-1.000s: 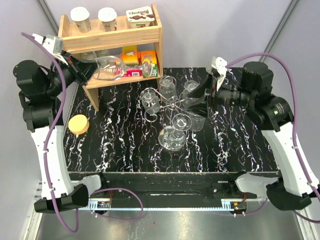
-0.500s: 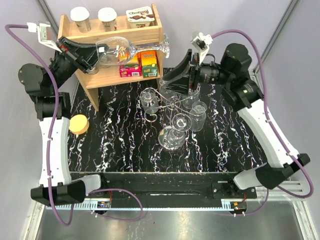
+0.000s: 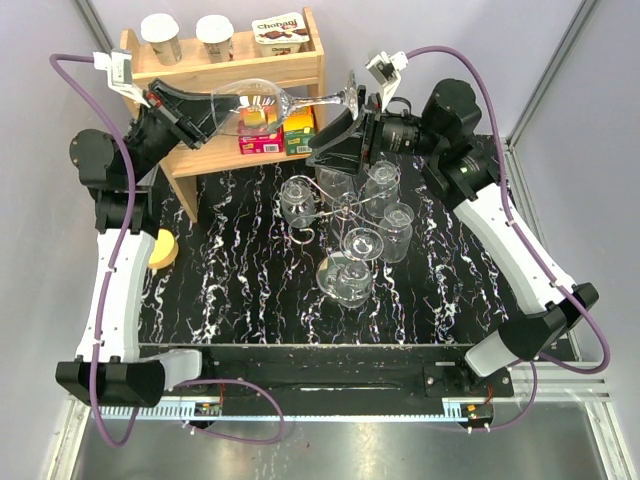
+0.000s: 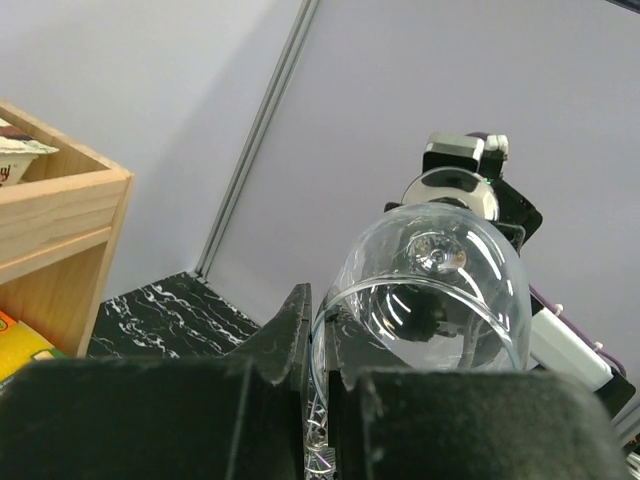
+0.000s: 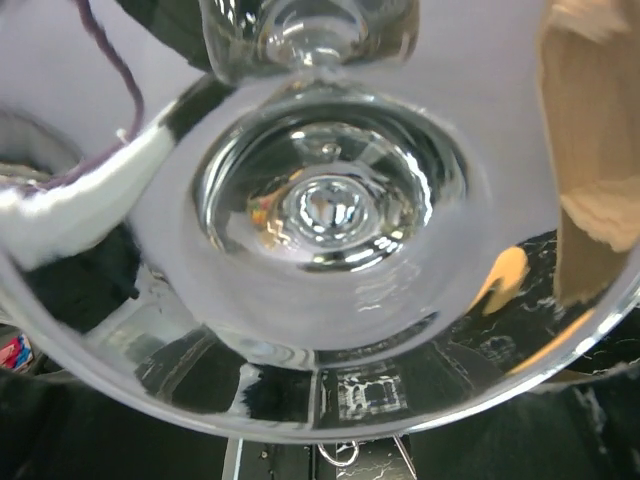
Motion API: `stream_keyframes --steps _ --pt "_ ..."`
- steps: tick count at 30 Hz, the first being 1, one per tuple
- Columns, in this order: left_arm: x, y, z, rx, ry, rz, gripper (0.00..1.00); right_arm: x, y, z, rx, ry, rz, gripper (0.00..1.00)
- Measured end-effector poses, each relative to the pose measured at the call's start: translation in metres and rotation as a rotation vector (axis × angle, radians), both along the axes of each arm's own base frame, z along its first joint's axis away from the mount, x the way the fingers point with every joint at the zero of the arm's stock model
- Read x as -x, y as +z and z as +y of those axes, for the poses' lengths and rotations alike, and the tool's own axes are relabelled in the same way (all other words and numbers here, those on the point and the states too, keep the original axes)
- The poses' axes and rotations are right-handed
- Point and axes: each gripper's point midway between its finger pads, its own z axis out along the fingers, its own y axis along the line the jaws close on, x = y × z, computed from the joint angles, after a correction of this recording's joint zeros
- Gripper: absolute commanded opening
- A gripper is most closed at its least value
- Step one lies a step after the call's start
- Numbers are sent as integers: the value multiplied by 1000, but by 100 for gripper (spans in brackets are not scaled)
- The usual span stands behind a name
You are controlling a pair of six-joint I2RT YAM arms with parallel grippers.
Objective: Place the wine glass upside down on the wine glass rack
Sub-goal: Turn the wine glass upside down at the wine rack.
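The left gripper reaches in from nine o'clock, clenched on the rim of the wine glass. The glass lies on its side in the air in front of the wooden shelf, with its foot toward three o'clock. The right gripper hangs just beside that foot, jaws apart and grasping nothing. The wine glass rack stands on the table at the glass's five o'clock, with other glasses hanging on it.

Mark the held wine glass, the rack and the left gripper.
wine glass (image 3: pixel 250 103), top view, on its bowl.
rack (image 3: pixel 299 234), top view, on a curled wire arm.
left gripper (image 3: pixel 207 117), top view, between the fingertips pinching the glass rim.
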Motion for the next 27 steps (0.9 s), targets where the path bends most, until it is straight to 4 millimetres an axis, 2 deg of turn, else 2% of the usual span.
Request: stream_keyframes --steps 11,21,27 --pt "-5 -23 -11 32 -10 34 0 -8 7 -6 15 -67 -8 67" --pt "-4 -57 -33 132 -121 133 0 -12 26 -12 8 -121 -95 69" --pt "-8 -78 -42 192 -162 191 0 -25 26 -7 9 -145 -115 69"
